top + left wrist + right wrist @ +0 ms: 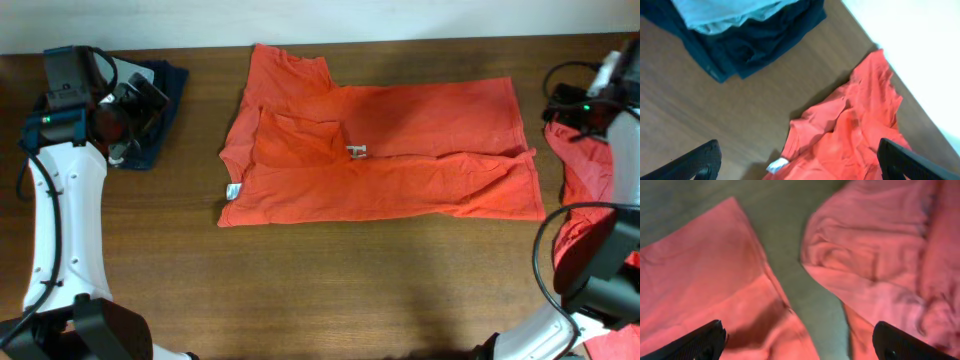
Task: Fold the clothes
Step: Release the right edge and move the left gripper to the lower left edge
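Note:
One orange-red T-shirt (pixel 400 150) lies spread and folded lengthwise in the middle of the table, with a bit of white print (pixel 357 152) and a small white label (pixel 233 190) showing. A second orange-red shirt (pixel 585 170) is bunched at the right edge. My right gripper (pixel 568 105) hangs open above the gap between the two shirts; in the right wrist view the flat shirt's hem (pixel 705 275) is on the left and the bunched shirt (pixel 875 245) on the right. My left gripper (pixel 140 100) stands open at the far left, holding nothing.
A dark navy folded garment (pixel 160 115) lies at the back left under my left gripper. In the left wrist view a pale grey-green garment (pixel 725 12) rests on top of the dark navy garment (pixel 760 45). Bare wooden table (pixel 330 280) runs along the front.

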